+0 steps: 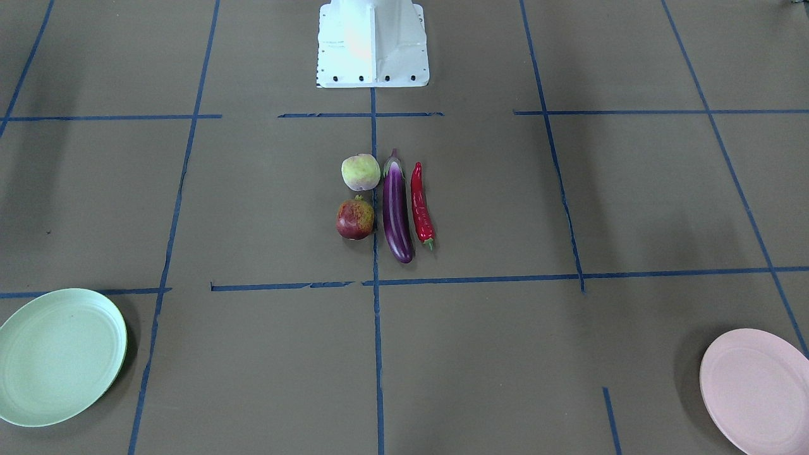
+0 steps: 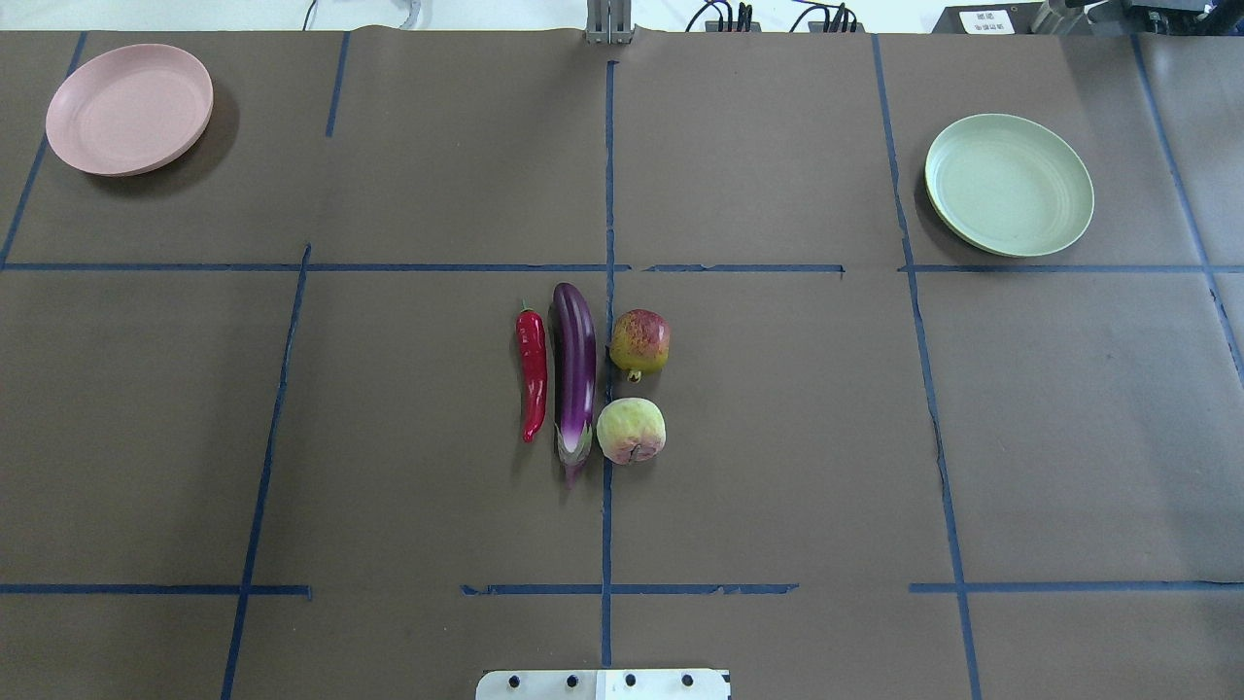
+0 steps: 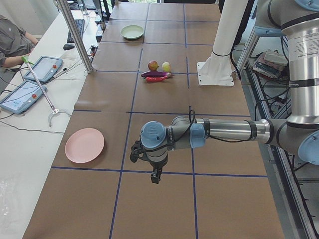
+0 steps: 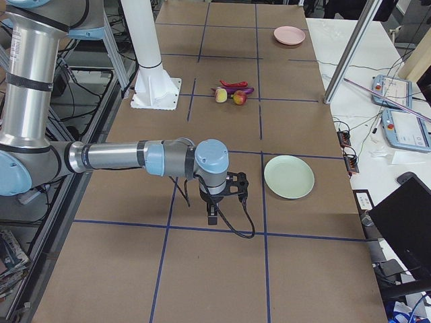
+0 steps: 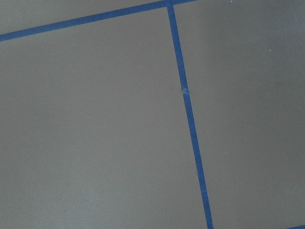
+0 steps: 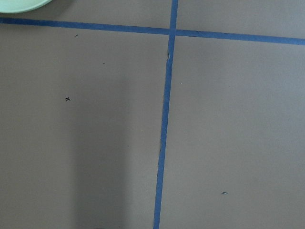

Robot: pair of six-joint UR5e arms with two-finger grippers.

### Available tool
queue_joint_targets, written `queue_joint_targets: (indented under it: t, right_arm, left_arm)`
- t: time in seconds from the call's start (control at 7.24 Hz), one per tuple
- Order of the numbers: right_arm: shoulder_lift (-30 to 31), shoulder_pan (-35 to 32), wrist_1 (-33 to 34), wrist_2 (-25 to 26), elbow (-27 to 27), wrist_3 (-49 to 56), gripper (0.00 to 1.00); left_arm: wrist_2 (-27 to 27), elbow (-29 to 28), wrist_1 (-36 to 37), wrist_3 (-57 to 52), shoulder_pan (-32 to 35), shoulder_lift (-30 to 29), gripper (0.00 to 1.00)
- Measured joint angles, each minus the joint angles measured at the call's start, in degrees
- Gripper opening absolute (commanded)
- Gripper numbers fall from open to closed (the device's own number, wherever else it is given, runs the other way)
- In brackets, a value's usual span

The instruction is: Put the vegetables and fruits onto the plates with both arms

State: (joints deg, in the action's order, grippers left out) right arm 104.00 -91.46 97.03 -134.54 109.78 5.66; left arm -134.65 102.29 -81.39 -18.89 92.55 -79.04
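Note:
The purple eggplant (image 1: 397,212) lies mid-table, the red chili (image 1: 420,203) beside it. The pale yellow-green fruit (image 1: 360,172) and the dark red-yellow fruit (image 1: 354,219) sit on its other side. In the overhead view the eggplant (image 2: 573,374) lies between the chili (image 2: 532,369) and the fruits. The mint plate (image 2: 1009,185) is far right, the pink plate (image 2: 129,107) far left; both are empty. My left gripper (image 3: 156,177) hangs over bare table near the pink plate (image 3: 84,145). My right gripper (image 4: 212,215) hangs near the mint plate (image 4: 289,176). Both are open.
The white base block (image 1: 373,44) stands at the robot's edge of the table. Blue tape lines (image 2: 607,292) grid the brown surface. A side bench holds tablets (image 3: 22,94) and a metal pole (image 3: 75,35); a person (image 3: 10,40) sits there.

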Motion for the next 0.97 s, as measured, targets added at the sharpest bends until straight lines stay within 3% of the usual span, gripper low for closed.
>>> queue_joint_targets:
  t: [0.41, 0.97]
  right_arm:
    - [-1.7, 2.0, -0.1, -0.1, 0.1, -0.1, 1.0]
    - [-16.7, 16.1, 0.0, 0.2, 0.1, -6.1, 1.0]
  left_arm:
    - [-0.3, 0.4, 0.0, -0.3, 0.0, -0.1, 1.0]
    - [-0.5, 0.5, -0.1, -0.2, -0.1, -0.2, 1.0]
